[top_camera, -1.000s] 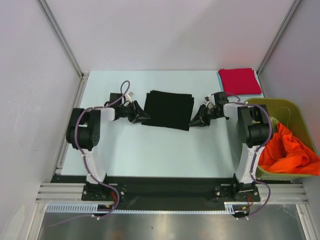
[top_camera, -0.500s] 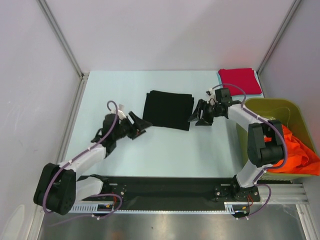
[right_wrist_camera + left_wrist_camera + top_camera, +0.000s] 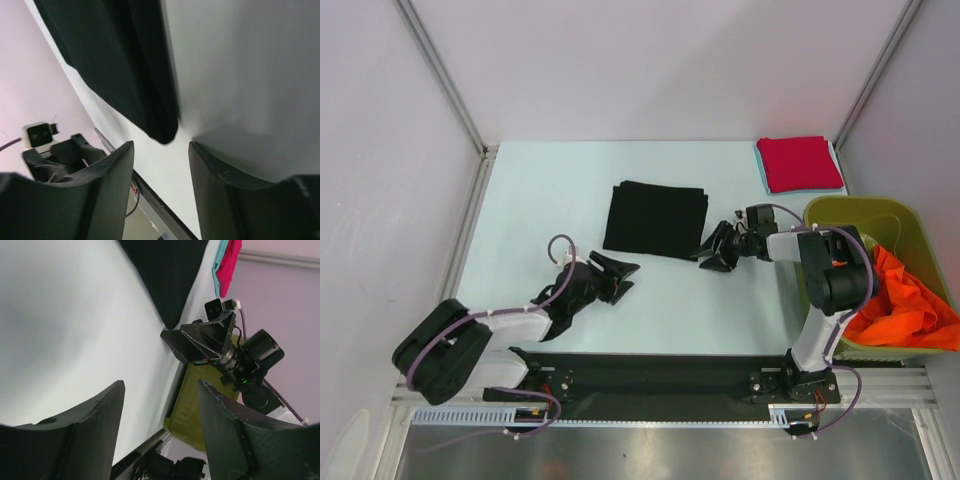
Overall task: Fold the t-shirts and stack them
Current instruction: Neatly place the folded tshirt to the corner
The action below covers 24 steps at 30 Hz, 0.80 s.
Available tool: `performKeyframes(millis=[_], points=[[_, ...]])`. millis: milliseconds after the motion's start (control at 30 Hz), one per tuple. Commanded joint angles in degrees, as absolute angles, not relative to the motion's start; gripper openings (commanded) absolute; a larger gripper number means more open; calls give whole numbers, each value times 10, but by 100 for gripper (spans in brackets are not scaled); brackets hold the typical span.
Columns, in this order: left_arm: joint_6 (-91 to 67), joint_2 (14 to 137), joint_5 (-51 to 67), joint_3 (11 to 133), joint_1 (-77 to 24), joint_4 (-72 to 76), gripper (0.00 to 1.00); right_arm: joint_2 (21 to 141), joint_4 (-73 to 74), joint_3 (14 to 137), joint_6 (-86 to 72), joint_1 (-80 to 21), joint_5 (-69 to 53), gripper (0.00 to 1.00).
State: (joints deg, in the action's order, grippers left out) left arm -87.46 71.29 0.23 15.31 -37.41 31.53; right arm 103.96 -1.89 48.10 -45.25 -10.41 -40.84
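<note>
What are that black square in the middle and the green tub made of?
The black t-shirt looks like soft matte cloth: it lies flat in folded layers. The bin seems hard plastic: olive green, slightly glossy, with a rigid moulded rim.

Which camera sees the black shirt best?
The top external view: the whole folded black t-shirt shows there. The left wrist view catches only one corner; the right wrist view, only a corner close up.
</note>
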Motion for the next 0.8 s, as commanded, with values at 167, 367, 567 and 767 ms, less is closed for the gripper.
performKeyframes(millis=[167,367,567,767], points=[[-976,873,-84,170,-417,502,63,1098,-82,529,-493,-108,-426,26],[-999,990,-119,253,-452,551,63,1057,-47,545,-511,-105,-466,3],[-1001,1075,-136,308,-460,614,64,1045,-33,560,-534,-97,-498,0],[-1035,1129,-145,342,-475,619,66,1042,-32,577,-553,-95,-514,0]])
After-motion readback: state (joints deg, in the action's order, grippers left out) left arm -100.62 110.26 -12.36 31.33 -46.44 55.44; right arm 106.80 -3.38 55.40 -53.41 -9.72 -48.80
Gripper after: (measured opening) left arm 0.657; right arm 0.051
